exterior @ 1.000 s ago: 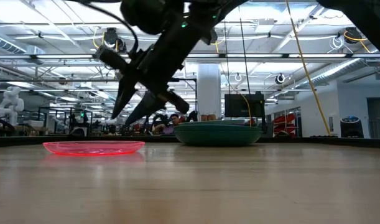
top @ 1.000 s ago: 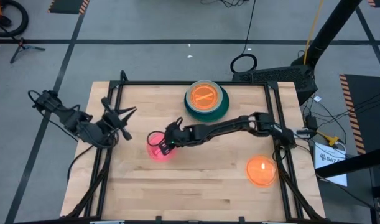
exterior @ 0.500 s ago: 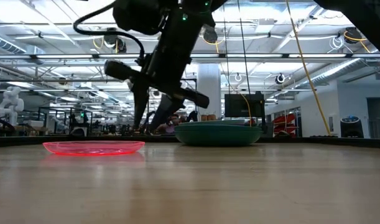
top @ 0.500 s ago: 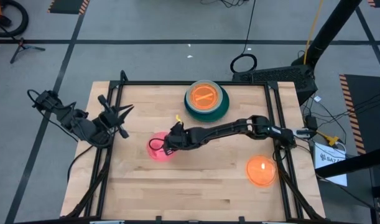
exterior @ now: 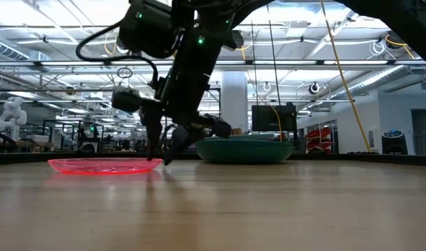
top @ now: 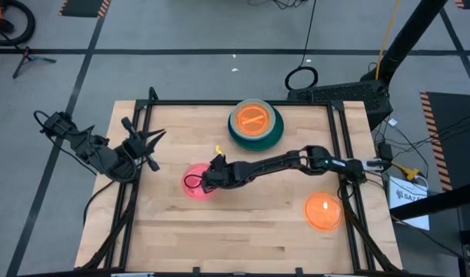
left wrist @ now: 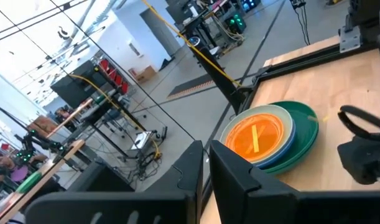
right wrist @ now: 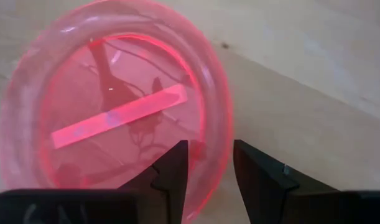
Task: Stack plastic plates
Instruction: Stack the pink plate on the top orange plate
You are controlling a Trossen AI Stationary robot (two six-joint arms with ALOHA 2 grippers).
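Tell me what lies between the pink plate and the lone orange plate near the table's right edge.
Only bare wood. In the high view, the tabletop between the pink plate and the orange plate holds nothing; the right arm crosses just above that line.

one pink plate (top: pixel 195 185), one lone orange plate (top: pixel 324 211), and one stack of plates (top: pixel 256 123) topped by an orange one, all on one worktop (top: pixel 242 231); two robot arms.

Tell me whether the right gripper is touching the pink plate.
Cannot tell. In the right wrist view the right gripper straddles the pink plate rim, open; no contact or gap shows plainly.
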